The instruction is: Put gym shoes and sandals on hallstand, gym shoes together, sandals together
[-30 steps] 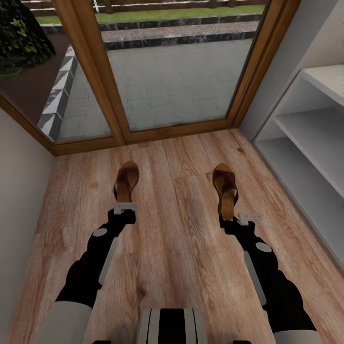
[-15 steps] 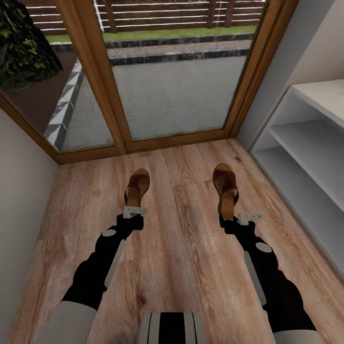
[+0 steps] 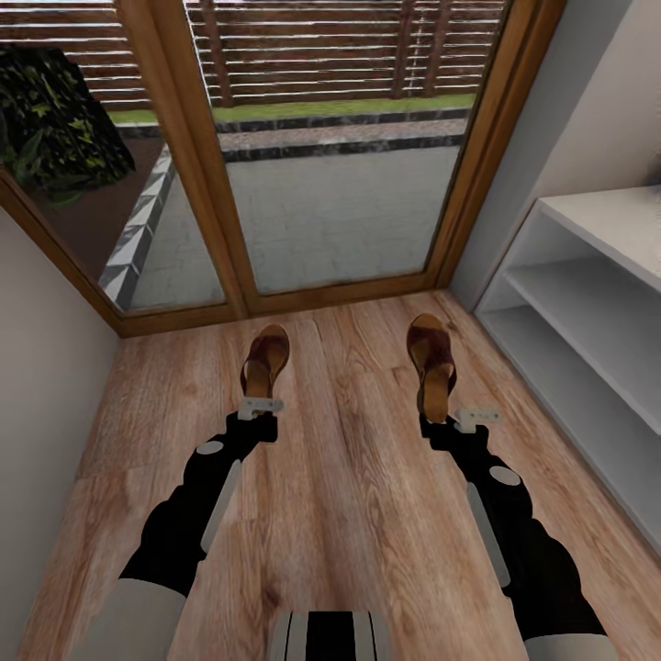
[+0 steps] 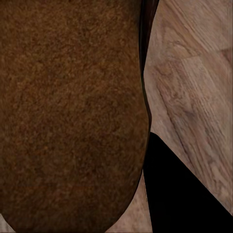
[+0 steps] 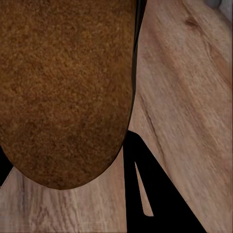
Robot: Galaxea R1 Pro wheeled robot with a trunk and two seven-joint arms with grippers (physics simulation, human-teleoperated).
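My left hand (image 3: pixel 261 405) is gripping the heel end of the left sandal (image 3: pixel 265 358); my right hand (image 3: pixel 464 420) is doing the same with the right sandal (image 3: pixel 433 361). Whether the fingers are pinching I cannot tell, though each tan insole is crowding its wrist view (image 4: pixel 68 111) (image 5: pixel 65 87). Both sandals are pointing lengthwise away from me over the corridor floor (image 3: pixel 349 477), toes toward the glass door (image 3: pixel 340 202). The hallstand (image 3: pixel 588 321) is lying to my right, nearer the right hand. Compared with a second ago, the left sandal is sitting closer to its partner, and the camera is tilting upward.
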